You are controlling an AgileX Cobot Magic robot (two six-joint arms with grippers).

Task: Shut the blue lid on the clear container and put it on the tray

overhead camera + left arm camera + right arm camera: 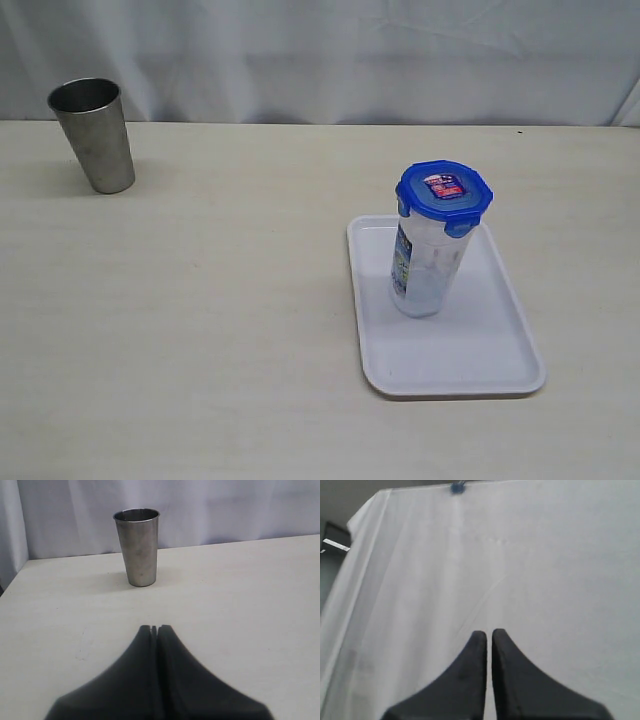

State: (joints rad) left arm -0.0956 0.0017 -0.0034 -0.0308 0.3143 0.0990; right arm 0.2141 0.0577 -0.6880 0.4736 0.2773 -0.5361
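With the blue lid (444, 190) atop the clear container (425, 268) upright on the tray (470, 355), the closed, empty left claw (154, 628) and right claw (489, 632) should probably hold clear of it.

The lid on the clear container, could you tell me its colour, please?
Bright blue lid, with a small red-and-white sticker; exterior view.

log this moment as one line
blue lid: on clear container | clear container: upright on tray | left jaws: shut, empty | right jaws: shut, empty | steel cup: on table, off tray
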